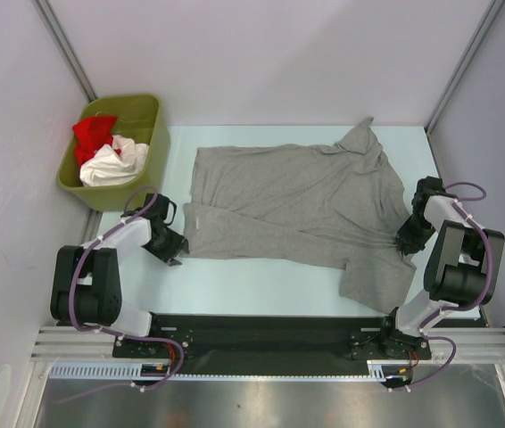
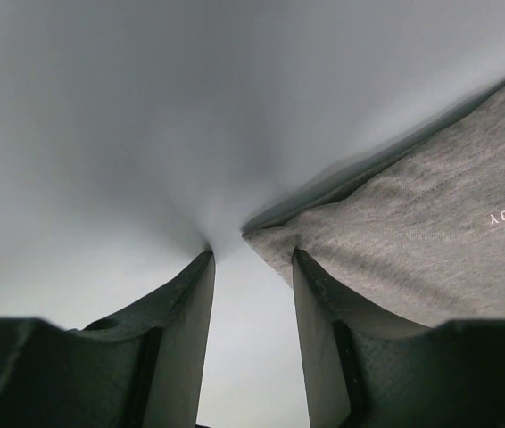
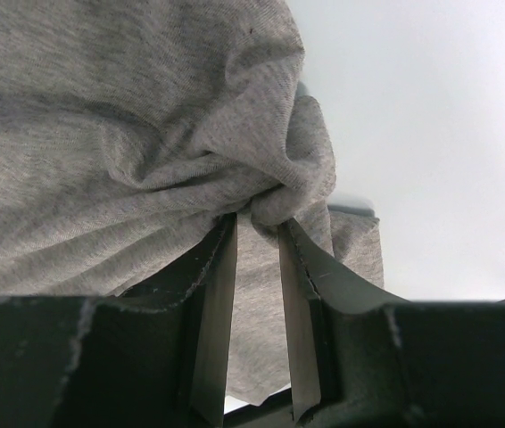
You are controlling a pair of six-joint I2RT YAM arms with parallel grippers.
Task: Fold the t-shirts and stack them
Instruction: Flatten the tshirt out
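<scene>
Right gripper (image 3: pixel 257 223) pinches the bunched grey t-shirt (image 3: pixel 101 134).

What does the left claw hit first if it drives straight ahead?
Probably the corner of the grey t-shirt, which lies just beyond the tips of the open left claw, slightly off toward one finger. Depth is unclear.

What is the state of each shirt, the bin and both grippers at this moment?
grey t-shirt: spread out on the table
bin: upright, holding two shirts
red t-shirt: crumpled in the bin
white t-shirt: crumpled in the bin
left gripper: open, beside the grey t-shirt's corner
right gripper: shut on grey t-shirt
</scene>
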